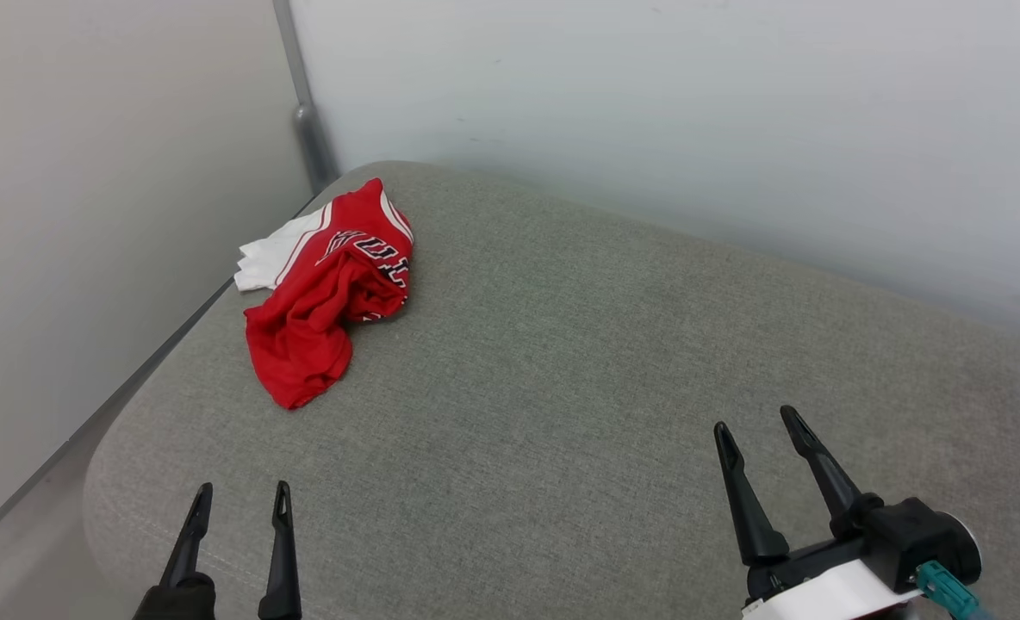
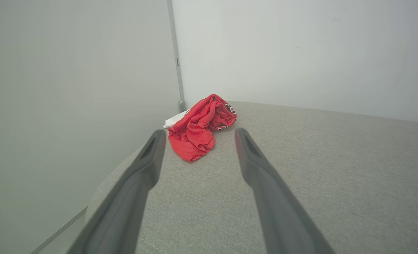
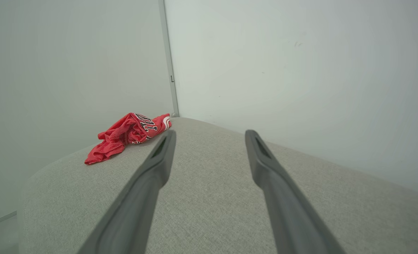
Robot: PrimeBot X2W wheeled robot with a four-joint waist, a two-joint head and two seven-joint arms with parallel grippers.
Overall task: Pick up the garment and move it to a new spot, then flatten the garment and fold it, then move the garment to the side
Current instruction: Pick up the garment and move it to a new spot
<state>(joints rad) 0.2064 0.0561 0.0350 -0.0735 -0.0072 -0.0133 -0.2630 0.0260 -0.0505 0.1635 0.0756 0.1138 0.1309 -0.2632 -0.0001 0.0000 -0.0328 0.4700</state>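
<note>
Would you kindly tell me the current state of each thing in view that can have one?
garment: crumpled in a heap, not flattened or folded, lying near the far left corner of the grey cushion, with neither gripper on it.
left gripper: open, empty, above the cushion's near edge, apart from the garment.
right gripper: open, empty, off to the right, well away from the garment.

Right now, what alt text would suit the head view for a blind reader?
A crumpled red and white garment lies near the far left corner of a grey cushioned surface. The left gripper and right gripper, both open and empty, show along the bottom.
</note>
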